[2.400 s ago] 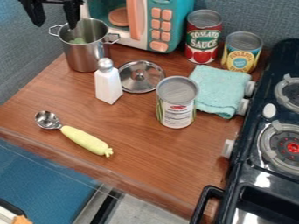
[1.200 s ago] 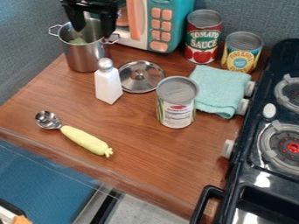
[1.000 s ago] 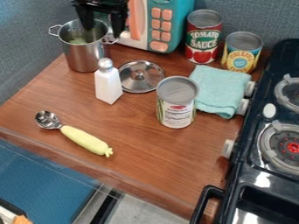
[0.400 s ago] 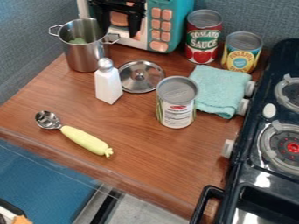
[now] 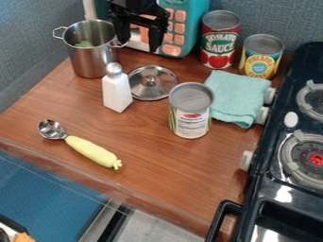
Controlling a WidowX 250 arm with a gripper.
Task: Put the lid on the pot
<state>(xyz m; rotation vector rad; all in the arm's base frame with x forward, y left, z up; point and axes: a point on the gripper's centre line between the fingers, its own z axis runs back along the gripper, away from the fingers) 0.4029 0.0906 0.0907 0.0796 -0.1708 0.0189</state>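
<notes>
Three cans bear printed labels, while the hand, fingers apart, hangs near the pot.

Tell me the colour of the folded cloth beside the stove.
The cloth is light turquoise, camera view.

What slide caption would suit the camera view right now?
Open gripper in front of the toy microwave, lid on the wooden counter, pot uncovered.

The hand hung near twelve o'clock, fingers apart, before the microwave. The pot stood at eleven, its lid flat on the tabletop beside the shaker; the scoop lay at eight.
</notes>
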